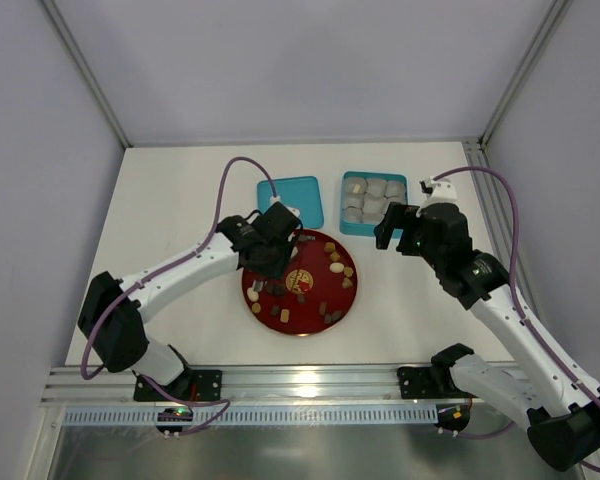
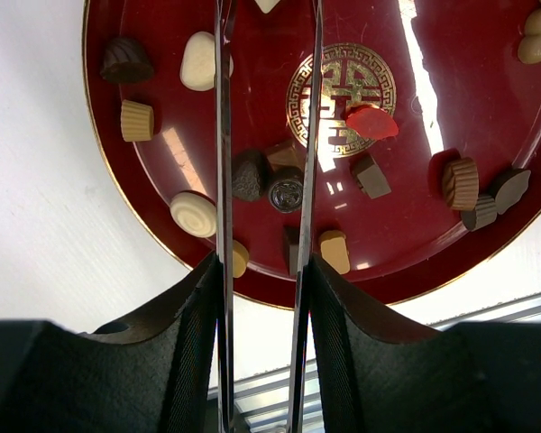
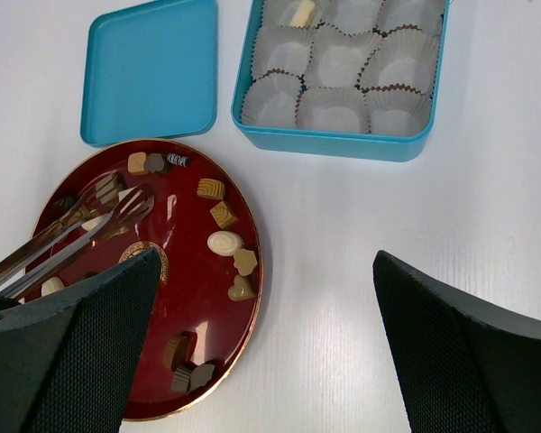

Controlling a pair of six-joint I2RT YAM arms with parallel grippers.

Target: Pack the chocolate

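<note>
Several chocolates (image 2: 198, 61) in dark, caramel, cream and red lie scattered on a round red plate (image 2: 415, 81) with a gold emblem. The plate (image 1: 300, 335) sits in the middle of the table. My left gripper (image 2: 263, 266) is shut on metal tongs (image 2: 222, 135), whose two blades stand apart above the plate, with dark pieces (image 2: 250, 174) below and between them. My left gripper (image 1: 268, 242) hovers over the plate's far left part. My right gripper (image 3: 266, 257) is open and empty above the table, right of the plate and near the teal box (image 3: 334, 142). It also shows in the top view (image 1: 395, 225).
The teal box (image 1: 373, 228) holds crinkled paper cups; one far cup holds a pale piece (image 3: 302, 13). Its teal lid (image 1: 292, 198) lies flat to the left, behind the plate. A metal rail (image 1: 310, 380) runs along the near edge.
</note>
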